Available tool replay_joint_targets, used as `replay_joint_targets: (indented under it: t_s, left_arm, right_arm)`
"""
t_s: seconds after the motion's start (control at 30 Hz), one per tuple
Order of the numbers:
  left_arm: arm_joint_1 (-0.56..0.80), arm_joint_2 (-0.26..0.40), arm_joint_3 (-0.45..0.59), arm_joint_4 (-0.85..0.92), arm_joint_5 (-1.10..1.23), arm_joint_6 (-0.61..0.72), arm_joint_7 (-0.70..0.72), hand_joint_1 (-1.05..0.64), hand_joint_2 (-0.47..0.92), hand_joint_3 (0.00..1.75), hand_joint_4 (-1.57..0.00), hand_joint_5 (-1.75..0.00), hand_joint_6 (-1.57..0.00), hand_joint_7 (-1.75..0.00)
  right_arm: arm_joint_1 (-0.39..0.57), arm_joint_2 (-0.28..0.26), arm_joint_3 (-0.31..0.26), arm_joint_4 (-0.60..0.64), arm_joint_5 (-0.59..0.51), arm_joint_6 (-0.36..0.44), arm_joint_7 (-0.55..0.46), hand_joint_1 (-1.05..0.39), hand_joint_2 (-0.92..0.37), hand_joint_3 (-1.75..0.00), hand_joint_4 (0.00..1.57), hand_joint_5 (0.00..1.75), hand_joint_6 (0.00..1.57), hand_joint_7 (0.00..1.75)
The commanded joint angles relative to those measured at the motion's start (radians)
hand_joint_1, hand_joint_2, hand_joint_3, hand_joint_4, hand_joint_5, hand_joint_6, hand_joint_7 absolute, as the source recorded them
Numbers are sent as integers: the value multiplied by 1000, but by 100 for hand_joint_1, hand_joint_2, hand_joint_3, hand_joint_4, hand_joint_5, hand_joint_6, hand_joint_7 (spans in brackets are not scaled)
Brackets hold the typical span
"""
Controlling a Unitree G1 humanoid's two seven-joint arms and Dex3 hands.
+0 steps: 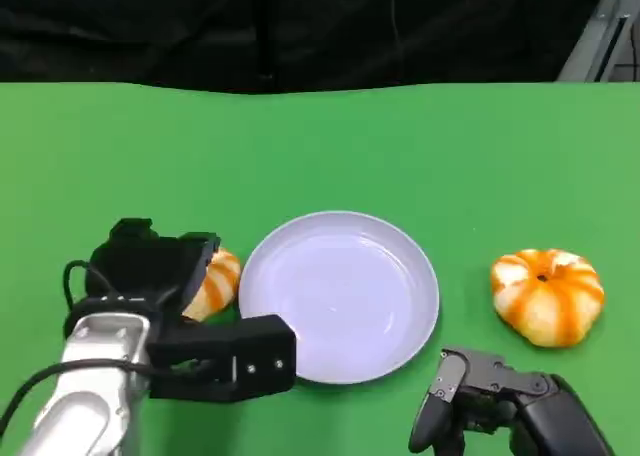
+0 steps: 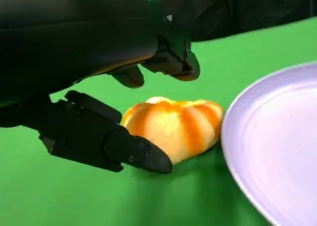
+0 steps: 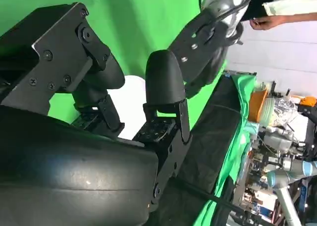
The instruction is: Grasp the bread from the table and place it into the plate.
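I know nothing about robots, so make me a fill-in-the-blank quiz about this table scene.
1. The tablecloth is coloured ____.
2. The plate holds ____ bread.
3. The left hand reaches around the bread lying on the plate's ____ side in the head view.
4. The number of bread pieces on the table is ____.

Missing words: green; no; left; two

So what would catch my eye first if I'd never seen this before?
Probably the pale round plate in the middle of the green table, with a striped orange bread roll on either side. The left robot hand is spread around the left roll; the right roll lies untouched near the right robot hand.
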Motion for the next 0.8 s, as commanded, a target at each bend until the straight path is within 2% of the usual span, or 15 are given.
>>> replay_joint_targets:
  t_s: [0.03,0.17,0.27,0.33,0.37,0.43,0.47,0.5,0.53,0.57,0.63,0.67,0.73,0.77,0.8]
  left_arm:
    - [-67,-11,-42,123,19,17,35,-54,88,1,-9,-61,-41,-1]
    - [-118,-32,-61,255,-8,6,75,-52,89,0,-11,-55,-41,-1]
    - [-153,-31,-63,356,-66,-62,93,-48,91,0,-15,-45,-41,0]
    - [-173,-26,-64,423,-101,-114,115,-44,91,0,-25,-36,-44,-1]
    - [-182,-25,-66,451,-114,-132,127,-39,91,0,-41,-30,-54,-2]
    - [-189,-26,-53,504,-144,-169,189,-36,92,0,-50,-24,-60,-1]
    - [-188,-26,-44,529,-162,-190,231,-33,88,0,-71,-102,-92,-10]
    - [-180,-23,-35,536,-175,-207,281,-32,87,0,-75,-134,-104,-12]
    - [-173,-18,-30,535,-184,-218,317,-29,88,0,-79,-154,-103,-39]
    - [-170,-15,-30,533,-188,-224,336,-25,90,1,-82,-166,-83,-98]
    - [-157,1,-30,498,-187,-226,373,-23,91,7,-82,-172,-65,-146]
    - [-151,8,-28,471,-184,-218,388,-23,92,10,-82,-174,-59,-160]
    - [-139,20,-21,412,-172,-189,413,-25,92,10,-83,-174,-60,-154]
    - [-133,24,-20,387,-165,-171,418,-26,92,10,-84,-175,-62,-142]
    - [-127,28,-22,359,-150,-148,432,-27,92,10,-85,-175,-63,-137]
  right_arm:
    - [4,-4,-1,-5,13,-5,-1,20,-33,-146,88,168,75,147]
    - [4,-4,1,4,14,-15,0,20,-33,-145,88,168,74,147]
    - [7,-6,4,7,14,-18,1,21,-33,-145,87,169,74,146]
    - [9,-7,7,9,8,-25,-2,21,-33,-145,87,169,74,146]
    - [10,-7,8,10,4,-27,-4,21,-33,-144,88,169,74,146]
    - [13,-7,10,7,2,-28,-5,21,-33,-144,88,169,74,145]
    - [16,-7,10,6,3,-29,-5,21,-34,-143,87,169,73,145]
    - [18,-7,10,4,3,-29,-6,21,-35,-142,87,168,73,144]
    - [20,-8,9,4,3,-30,-6,21,-35,-142,87,169,73,144]
    - [20,-8,8,4,2,-31,-6,21,-36,-141,87,169,73,144]
    - [17,-10,5,12,1,-45,-7,21,-36,-141,87,169,73,143]
    - [15,-11,1,17,5,-48,-6,21,-36,-141,86,169,73,143]
    - [13,-11,-5,22,12,-50,-3,20,-36,-140,86,168,73,143]
    - [12,-11,-7,24,15,-51,-1,19,-36,-140,86,167,73,143]
    - [11,-13,-11,28,17,-55,0,18,-36,-139,86,167,74,142]
